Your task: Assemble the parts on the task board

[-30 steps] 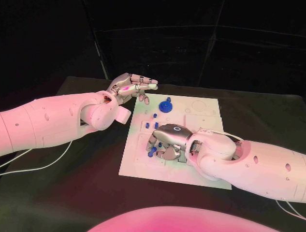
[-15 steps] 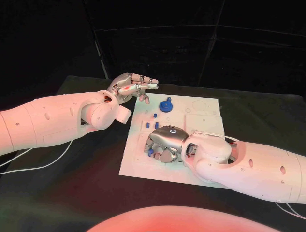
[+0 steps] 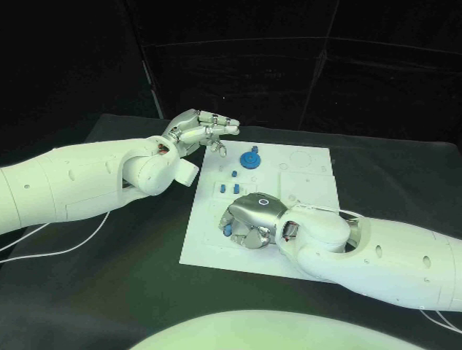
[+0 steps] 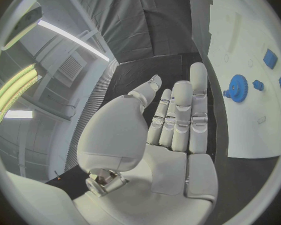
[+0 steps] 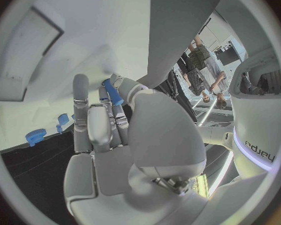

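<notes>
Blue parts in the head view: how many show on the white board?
6: a blue gear and a small blue piece near the far edge, three small blue pegs mid-board, one blue piece under the right hand. More may be hidden beneath it.

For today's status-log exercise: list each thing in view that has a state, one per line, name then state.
Left hand: open, empty, raised by the board's far left corner.
Right hand: above the board, pinching a blue part.
Gear: blue, sitting on the board, untouched.
Small parts: blue, on the board, untouched.
Board: flat on the table.
</notes>
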`<state>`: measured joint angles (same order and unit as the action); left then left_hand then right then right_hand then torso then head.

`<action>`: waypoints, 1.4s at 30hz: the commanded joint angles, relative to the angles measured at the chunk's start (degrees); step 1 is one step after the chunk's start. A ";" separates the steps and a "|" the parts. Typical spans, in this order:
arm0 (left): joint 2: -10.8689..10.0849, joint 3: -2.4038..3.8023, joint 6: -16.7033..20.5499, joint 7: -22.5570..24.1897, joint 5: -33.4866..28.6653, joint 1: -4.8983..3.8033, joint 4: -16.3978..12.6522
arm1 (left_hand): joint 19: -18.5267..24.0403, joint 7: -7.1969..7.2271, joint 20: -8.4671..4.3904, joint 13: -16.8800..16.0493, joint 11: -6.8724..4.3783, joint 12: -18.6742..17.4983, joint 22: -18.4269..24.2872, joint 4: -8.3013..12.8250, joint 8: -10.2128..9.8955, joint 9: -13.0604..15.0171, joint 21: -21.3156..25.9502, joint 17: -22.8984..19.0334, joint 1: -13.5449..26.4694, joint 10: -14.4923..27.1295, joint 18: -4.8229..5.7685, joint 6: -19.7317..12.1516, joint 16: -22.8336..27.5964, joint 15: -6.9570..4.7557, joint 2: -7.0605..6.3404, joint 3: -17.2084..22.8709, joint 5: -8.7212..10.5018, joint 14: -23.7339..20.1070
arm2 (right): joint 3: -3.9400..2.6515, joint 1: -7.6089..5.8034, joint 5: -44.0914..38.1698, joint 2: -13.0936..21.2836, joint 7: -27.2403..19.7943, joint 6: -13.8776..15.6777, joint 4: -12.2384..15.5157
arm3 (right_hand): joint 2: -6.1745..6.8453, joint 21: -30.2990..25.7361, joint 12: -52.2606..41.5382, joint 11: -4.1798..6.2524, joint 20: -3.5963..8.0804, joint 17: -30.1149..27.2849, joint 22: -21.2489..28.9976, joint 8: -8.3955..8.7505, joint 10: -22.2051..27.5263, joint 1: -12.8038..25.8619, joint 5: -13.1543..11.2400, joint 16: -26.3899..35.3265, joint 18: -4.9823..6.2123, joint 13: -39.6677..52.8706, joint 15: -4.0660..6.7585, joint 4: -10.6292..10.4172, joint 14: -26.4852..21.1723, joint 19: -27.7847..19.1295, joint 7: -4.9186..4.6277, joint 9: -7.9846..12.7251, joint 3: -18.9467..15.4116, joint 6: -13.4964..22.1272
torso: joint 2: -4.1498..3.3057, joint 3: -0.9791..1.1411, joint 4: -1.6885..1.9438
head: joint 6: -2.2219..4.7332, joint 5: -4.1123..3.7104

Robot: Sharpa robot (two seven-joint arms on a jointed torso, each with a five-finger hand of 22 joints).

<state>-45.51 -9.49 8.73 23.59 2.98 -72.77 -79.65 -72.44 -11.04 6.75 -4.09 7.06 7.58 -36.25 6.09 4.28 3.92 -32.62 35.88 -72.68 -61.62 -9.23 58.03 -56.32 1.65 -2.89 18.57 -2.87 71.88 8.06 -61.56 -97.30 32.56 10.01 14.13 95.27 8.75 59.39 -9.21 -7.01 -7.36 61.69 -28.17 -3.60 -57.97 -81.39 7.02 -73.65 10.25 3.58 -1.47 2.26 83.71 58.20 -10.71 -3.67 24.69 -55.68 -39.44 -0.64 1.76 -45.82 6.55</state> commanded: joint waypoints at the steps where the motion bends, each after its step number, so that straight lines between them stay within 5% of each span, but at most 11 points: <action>1: 0.09 0.04 -0.79 0.18 -0.19 -0.09 0.04 | -0.18 0.05 0.27 -0.09 -0.14 0.24 0.05 -0.08 0.01 -0.01 0.31 -0.04 0.08 0.28 -1.13 -0.37 -0.20 -0.02 0.64 -0.30 0.17 -0.47 | -0.06 -0.16 -0.07 0.11 -0.75 3.57 0.16 | 0.30 -0.95 0.25 -0.13 -0.20 -2.53 0.54 -0.13 2.82 0.87 0.48 1.66 0.37 0.17 -0.39 -0.11 -0.78 -0.84 0.27 -0.11 -1.61 1.40 | 0.03 -0.02 0.03 | 0.01 -0.02; 6: 0.14 0.04 -0.84 0.16 -0.19 -0.08 0.12 | -0.18 0.05 0.27 -0.09 -0.14 0.24 0.05 -0.08 0.01 -0.01 0.31 -0.04 0.08 0.28 -1.13 -0.37 -0.20 -0.02 0.64 -0.30 0.17 -0.47 | -0.06 -0.15 1.12 0.66 -3.12 8.03 0.67 | -0.17 -2.85 -2.37 -0.33 -0.61 -4.32 1.78 -0.59 8.10 0.20 1.37 2.58 0.37 0.93 -0.83 -0.44 -2.22 -1.25 0.59 -0.34 -6.62 3.74 | 0.02 -0.01 0.03 | 0.09 -0.09; 7: 0.14 0.04 -0.84 0.15 -0.19 -0.08 0.14 | -0.18 0.05 0.27 -0.09 -0.14 0.24 0.05 -0.08 0.01 -0.01 0.31 -0.04 0.08 0.28 -1.13 -0.37 -0.20 -0.02 0.64 -0.30 0.17 -0.47 | -0.05 -0.15 1.42 0.85 -3.75 8.92 0.85 | -0.58 -3.19 -4.62 -0.29 -0.61 -4.10 2.10 -0.89 8.95 -0.41 2.09 2.19 0.43 1.41 -0.67 -0.52 -2.18 -0.87 0.05 -0.42 -8.43 3.96 | 0.02 0.00 0.03 | 0.14 -0.18; 14: 0.14 0.04 -0.92 0.08 -0.19 -0.08 0.42 | -0.19 0.05 0.27 -0.08 -0.13 0.26 0.07 -0.10 0.01 -0.01 0.35 -0.07 0.10 0.33 -1.13 -0.40 -0.21 -0.02 0.59 -0.41 0.17 -0.50 | -0.16 -0.16 5.72 5.43 -9.02 15.89 5.09 | -0.72 -3.43 -8.31 -0.18 -0.45 -3.67 2.43 -1.07 9.44 -0.72 3.54 1.59 0.39 2.03 -0.59 -0.79 -1.79 -0.21 0.20 -0.40 -10.83 4.37 | 0.12 -0.03 -0.06 | 0.50 -0.48; 21: 0.18 0.03 -1.00 0.01 -0.19 -0.07 0.64 | -0.19 0.05 0.27 -0.08 -0.13 0.26 0.07 -0.10 0.01 -0.01 0.35 -0.07 0.10 0.33 -1.13 -0.40 -0.21 -0.02 0.59 -0.41 0.17 -0.50 | -2.13 -1.09 14.21 11.29 -9.17 13.96 8.94 | -1.20 -3.93 -11.43 0.04 -0.39 -3.38 2.89 -1.46 9.19 -0.11 4.12 1.19 0.39 2.31 -0.42 -1.94 -1.45 0.29 0.31 -0.49 -13.37 4.00 | 0.09 -0.04 0.05 | 1.17 -1.52; 26: 0.10 0.03 -1.20 0.04 -0.19 -0.07 0.63 | -0.19 0.05 0.28 -0.08 -0.13 0.28 0.09 -0.11 0.01 -0.02 0.37 -0.19 0.12 0.37 -1.13 -0.43 -0.15 -0.01 0.54 -0.50 0.17 -0.55 | -2.93 -2.98 19.34 17.43 -7.47 12.53 11.10 | -2.60 -3.52 -17.44 1.24 0.13 3.48 2.92 -3.05 -0.11 0.83 4.37 -3.01 0.53 4.02 0.40 -3.31 1.10 1.91 0.48 -0.96 -14.10 1.13 | 0.13 -0.15 0.05 | 1.99 -4.96; 31: -0.19 0.02 -1.17 0.05 -0.20 -0.07 0.56 | -0.19 0.05 0.28 -0.08 -0.13 0.28 0.10 -0.12 0.01 -0.01 0.38 -0.19 0.12 0.37 -1.13 -0.43 -0.16 -0.01 0.54 -0.51 0.17 -0.56 | -3.15 -3.71 25.20 23.84 -4.07 12.28 12.21 | -2.33 -0.43 -30.05 3.96 2.34 11.05 -1.35 -6.47 -6.87 3.74 4.32 -7.67 -0.25 11.20 2.82 -6.39 3.33 6.56 2.99 -1.84 -16.97 -2.00 | 0.14 -0.15 -0.16 | 2.66 -8.00; 33: -0.32 0.02 -1.16 0.06 -0.20 -0.08 0.43 | -0.19 0.06 0.28 -0.08 -0.13 0.29 0.10 -0.12 0.01 -0.01 0.38 -0.19 0.12 0.37 -1.13 -0.43 -0.17 -0.01 0.54 -0.52 0.17 -0.56 | -3.17 -3.83 26.90 26.26 -2.68 12.43 12.43 | -1.92 1.22 -40.84 4.94 3.29 13.63 -4.19 -8.81 -6.72 5.48 6.64 -9.28 -0.76 19.39 3.50 -8.30 3.80 8.58 3.82 -2.61 -19.55 -2.53 | 0.14 -0.20 -0.26 | 2.74 -9.61; 37: -0.44 0.02 -1.21 0.12 -0.20 -0.08 0.21 | -0.19 0.06 0.28 -0.08 -0.13 0.29 0.10 -0.12 0.01 -0.01 0.38 -0.19 0.12 0.37 -1.13 -0.43 -0.17 -0.01 0.54 -0.52 0.17 -0.56 | -3.15 -3.86 27.89 28.94 -0.65 13.02 12.62 | -2.85 1.39 -58.09 5.22 3.29 15.73 -4.84 -12.03 -9.62 6.96 9.19 -10.53 -1.15 41.49 3.85 -11.33 4.06 9.55 4.19 -4.09 -23.15 -1.69 | 0.18 -0.15 -0.51 | 2.67 -11.89; 42: -0.71 0.02 -1.96 0.35 -0.20 -0.08 -0.19 | -0.18 0.09 0.28 -0.09 -0.15 0.34 0.13 -0.12 0.03 -0.01 0.42 -0.32 0.13 0.37 -1.13 -0.42 -0.11 -0.01 0.49 -0.62 0.17 -0.62 | -3.01 -3.40 22.41 31.99 3.94 13.08 13.56 | -3.07 2.27 -62.24 5.07 3.43 18.52 -6.58 -13.54 -10.87 7.88 12.80 -11.94 -1.26 47.97 3.70 -13.27 4.52 10.68 4.10 -4.96 -25.78 -0.45 | 0.18 -0.13 -0.61 | 2.64 -13.45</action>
<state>-46.11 -9.52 8.03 23.38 2.98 -72.76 -79.62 -72.43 -11.04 6.75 -4.13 7.06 7.56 -36.21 6.05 4.28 3.92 -32.41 35.61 -72.68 -61.62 -9.23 58.03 -56.32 1.64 -2.89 18.31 -2.87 71.45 4.99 -65.11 -72.54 64.07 9.01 26.78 108.31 5.62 61.37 -71.04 -1.91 -3.90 74.95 -34.46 -16.95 -68.43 -73.94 19.23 -85.37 9.75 50.89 2.07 -10.83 83.94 68.54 -6.58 -8.50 -0.61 -56.49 -39.26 -0.80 1.27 -43.18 -6.22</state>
